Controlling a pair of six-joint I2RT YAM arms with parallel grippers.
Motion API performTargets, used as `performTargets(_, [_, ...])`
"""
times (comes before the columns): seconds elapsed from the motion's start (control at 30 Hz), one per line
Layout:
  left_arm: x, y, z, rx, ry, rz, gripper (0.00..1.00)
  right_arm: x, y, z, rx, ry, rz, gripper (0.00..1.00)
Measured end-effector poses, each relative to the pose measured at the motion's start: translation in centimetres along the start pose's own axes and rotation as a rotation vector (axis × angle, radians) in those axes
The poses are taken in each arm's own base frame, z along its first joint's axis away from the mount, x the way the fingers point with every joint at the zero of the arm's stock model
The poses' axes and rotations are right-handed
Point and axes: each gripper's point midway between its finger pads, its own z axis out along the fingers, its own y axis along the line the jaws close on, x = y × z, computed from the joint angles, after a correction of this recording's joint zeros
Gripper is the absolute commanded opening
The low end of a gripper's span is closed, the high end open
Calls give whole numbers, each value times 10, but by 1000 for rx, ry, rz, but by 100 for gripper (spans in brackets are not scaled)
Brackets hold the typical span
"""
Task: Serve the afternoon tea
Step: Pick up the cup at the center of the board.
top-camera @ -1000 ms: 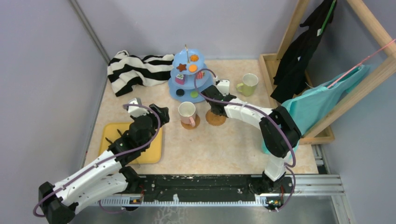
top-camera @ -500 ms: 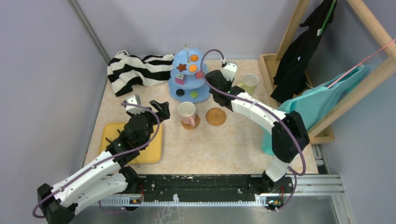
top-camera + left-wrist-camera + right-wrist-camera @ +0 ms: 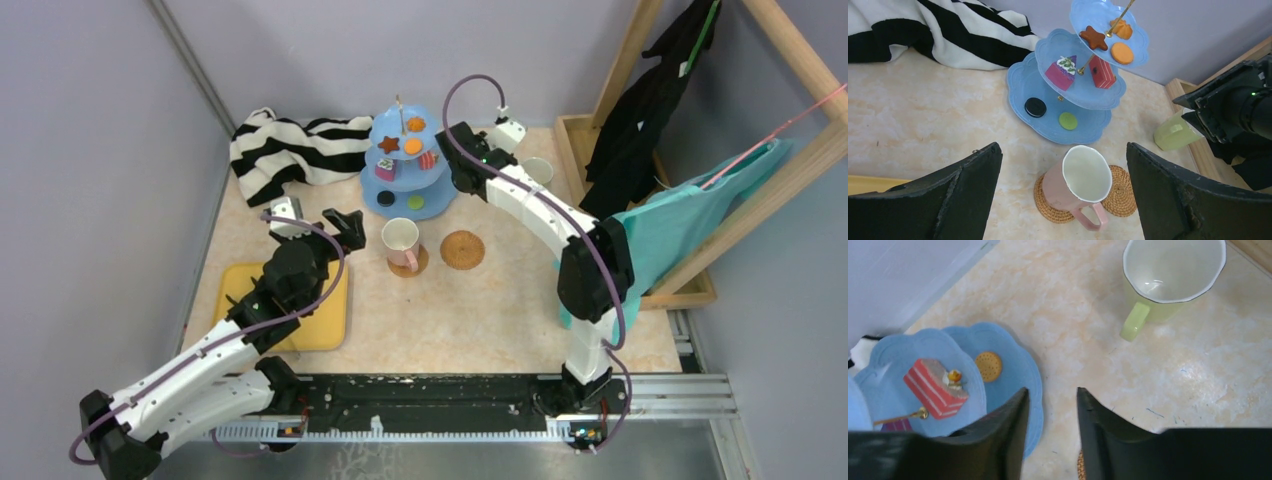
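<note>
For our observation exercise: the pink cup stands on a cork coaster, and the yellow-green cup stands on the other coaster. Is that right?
No. The pink cup stands on a cork coaster, but the yellow-green cup stands on the table itself; the top external view shows the other coaster empty.

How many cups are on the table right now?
2. The pink cup stands on a cork coaster in front of the tiered stand; the yellow-green cup sits on bare table right of the stand.
</note>
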Motion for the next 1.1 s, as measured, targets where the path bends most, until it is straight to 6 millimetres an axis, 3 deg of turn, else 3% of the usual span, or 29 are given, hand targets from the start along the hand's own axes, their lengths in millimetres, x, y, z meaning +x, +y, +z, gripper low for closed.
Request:
performTargets(0.1, [-3, -3, 1, -1, -4, -1, 99, -2, -4, 13, 55, 11, 26, 60])
performTargets(0.3, [-6, -8, 6, -4, -3, 15, 99, -1, -28, 29, 141, 35, 38, 71])
performTargets(0.6, [-1, -6, 14, -14, 15, 36, 99, -6, -44, 44, 194, 51, 96, 72])
performTargets(0.9, [2, -3, 20, -15, 29, 40, 99, 19, -60, 79, 297, 99, 77, 71])
performTargets(1.1, [4, -1, 26, -20, 36, 39, 99, 19, -66, 87, 322, 102, 80, 71])
